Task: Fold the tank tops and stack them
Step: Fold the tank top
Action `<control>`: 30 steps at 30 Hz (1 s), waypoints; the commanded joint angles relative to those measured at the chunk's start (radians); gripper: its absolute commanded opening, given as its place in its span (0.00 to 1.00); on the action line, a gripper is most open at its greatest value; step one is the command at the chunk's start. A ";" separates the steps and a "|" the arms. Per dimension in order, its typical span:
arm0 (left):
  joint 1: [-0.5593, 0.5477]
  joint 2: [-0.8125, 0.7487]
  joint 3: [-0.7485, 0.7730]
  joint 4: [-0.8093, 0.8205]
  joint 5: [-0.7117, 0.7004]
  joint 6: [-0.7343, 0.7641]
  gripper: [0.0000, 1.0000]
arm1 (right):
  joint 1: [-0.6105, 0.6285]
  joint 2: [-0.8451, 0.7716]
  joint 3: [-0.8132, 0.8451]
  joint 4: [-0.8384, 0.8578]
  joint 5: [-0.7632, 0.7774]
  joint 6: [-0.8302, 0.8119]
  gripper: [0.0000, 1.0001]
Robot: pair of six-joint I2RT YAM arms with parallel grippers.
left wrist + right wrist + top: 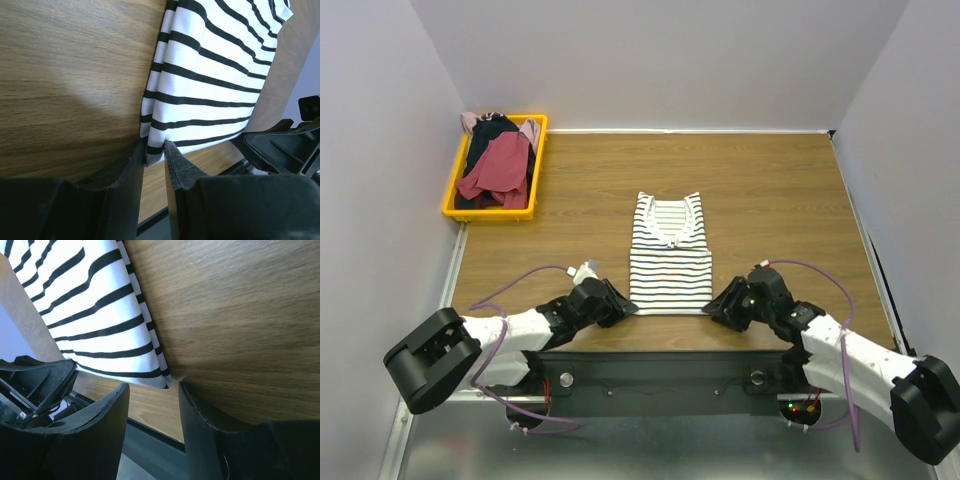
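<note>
Little looks done: on the tabletop (780,200) the other tank tops (500,165) sit heaped in the yellow basket (538,170) far left, the striped tank top (668,265) lies centred, bottom half seemingly folded up, left tool (154,146) narrow about one near corner, grip unclear, right tool (153,385) released astride the other.

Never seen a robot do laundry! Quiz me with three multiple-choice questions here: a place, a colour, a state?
1. Where is the yellow bin? A) far-left corner of the table B) far-right corner C) between the arms
2. The white tank top has stripes that are: A) red B) green C) black
3. That tank top is: A) heaped B) folded in half C) hanging
Answers: 1 A, it sits at the back on the left; 2 C, thin black lines cross the cloth; 3 B, its bottom half lies folded up.
</note>
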 commanded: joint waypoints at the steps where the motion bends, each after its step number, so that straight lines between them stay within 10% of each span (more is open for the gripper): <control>1: -0.004 0.010 -0.041 -0.083 -0.034 0.029 0.33 | 0.001 0.049 -0.045 -0.066 0.141 0.000 0.51; 9: -0.004 0.027 -0.029 -0.075 -0.030 0.052 0.22 | 0.001 0.086 -0.051 -0.009 0.210 0.008 0.41; 13: -0.006 0.033 -0.011 -0.072 -0.028 0.076 0.01 | 0.001 0.075 -0.034 -0.008 0.240 -0.023 0.22; 20: -0.044 -0.065 0.040 -0.129 -0.048 0.121 0.00 | 0.003 0.029 0.077 -0.066 0.193 -0.190 0.01; 27: -0.147 -0.166 0.077 -0.213 -0.109 0.104 0.00 | 0.084 -0.101 0.147 -0.244 0.173 -0.244 0.00; 30: -0.156 -0.146 0.075 -0.210 -0.114 0.095 0.00 | 0.087 -0.101 0.116 -0.247 0.167 -0.224 0.18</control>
